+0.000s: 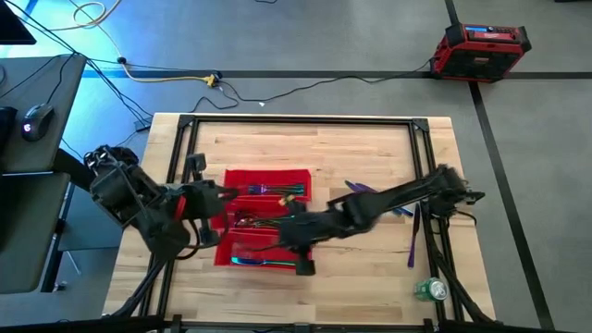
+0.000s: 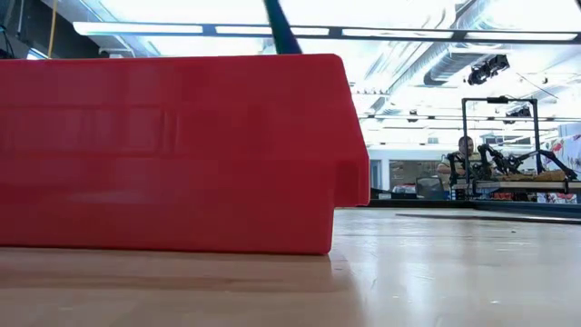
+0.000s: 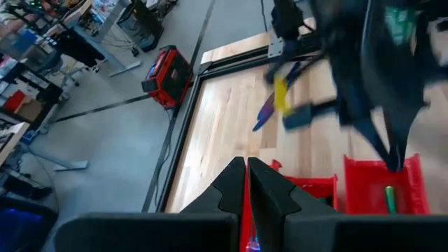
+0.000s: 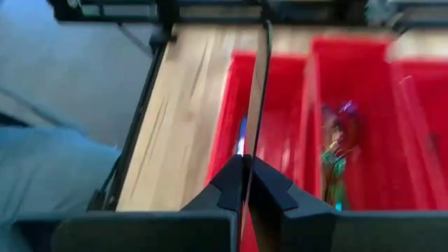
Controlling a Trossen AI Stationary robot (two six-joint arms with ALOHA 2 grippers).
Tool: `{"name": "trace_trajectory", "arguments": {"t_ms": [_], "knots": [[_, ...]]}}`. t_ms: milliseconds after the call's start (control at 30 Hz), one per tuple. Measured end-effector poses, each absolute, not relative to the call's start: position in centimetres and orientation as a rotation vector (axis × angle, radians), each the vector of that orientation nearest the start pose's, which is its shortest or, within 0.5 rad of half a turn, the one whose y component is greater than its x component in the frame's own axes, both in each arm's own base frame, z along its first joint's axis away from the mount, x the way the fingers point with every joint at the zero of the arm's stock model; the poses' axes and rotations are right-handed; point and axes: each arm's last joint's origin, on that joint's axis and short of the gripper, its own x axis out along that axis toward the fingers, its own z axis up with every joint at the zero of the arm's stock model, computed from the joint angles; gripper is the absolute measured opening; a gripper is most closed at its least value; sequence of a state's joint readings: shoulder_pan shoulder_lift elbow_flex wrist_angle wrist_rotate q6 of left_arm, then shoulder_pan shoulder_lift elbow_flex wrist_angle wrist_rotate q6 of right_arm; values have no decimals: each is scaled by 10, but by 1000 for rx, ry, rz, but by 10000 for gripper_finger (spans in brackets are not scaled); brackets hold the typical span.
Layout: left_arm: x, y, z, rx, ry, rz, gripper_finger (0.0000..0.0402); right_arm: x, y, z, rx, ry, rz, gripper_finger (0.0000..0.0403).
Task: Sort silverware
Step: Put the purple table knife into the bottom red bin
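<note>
The red three-compartment tray (image 1: pixel 236 178) lies mid-table with iridescent silverware in its far (image 1: pixel 277 191), middle (image 1: pixel 259 222) and near (image 1: pixel 261 262) compartments. More purple silverware (image 1: pixel 412 239) lies on the wood to the tray's right. My right gripper (image 1: pixel 298 248) reaches in from the right, over the tray's near side. It is shut on a thin piece of silverware (image 4: pixel 257 91). My left gripper (image 1: pixel 225 196) hovers at the tray's left end. In the left wrist view it (image 3: pixel 246 164) is shut with nothing seen between its fingers. My right gripper pinches the thin piece between its two fingers (image 4: pixel 231 178). The piece shows edge-on and sticks out forward past the fingertips, in line with them (image 4: pixel 253 133). It is lifted clear above the tray's near compartment (image 4: pixel 269 150). Which end is held is hidden by the fingers.
A green can (image 1: pixel 430 289) lies at the table's near right corner. A black frame rail (image 1: pixel 305 120) runs around the table top. A red toolbox (image 1: pixel 481 48) stands on the floor beyond the far right corner. Bare wood lies along the table's far side.
</note>
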State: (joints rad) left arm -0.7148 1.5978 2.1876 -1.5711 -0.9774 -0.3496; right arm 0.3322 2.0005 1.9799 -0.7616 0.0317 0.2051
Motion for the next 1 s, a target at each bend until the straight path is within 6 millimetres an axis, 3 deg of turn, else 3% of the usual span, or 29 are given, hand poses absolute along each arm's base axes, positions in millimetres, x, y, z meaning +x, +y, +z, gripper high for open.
{"name": "trace_trajectory", "arguments": {"t_ms": [233,433,733,1000], "knots": [[197,-146,484,393,577,340,1,467,135,299,83,954,258,0],[197,-146,484,400,570,350,1,496,118,260,126,1005,301,0],[197,-145,484,403,569,353,1,517,92,216,35,1024,304,0],[197,-145,484,412,571,351,1,524,88,211,-45,968,323,8]]}}
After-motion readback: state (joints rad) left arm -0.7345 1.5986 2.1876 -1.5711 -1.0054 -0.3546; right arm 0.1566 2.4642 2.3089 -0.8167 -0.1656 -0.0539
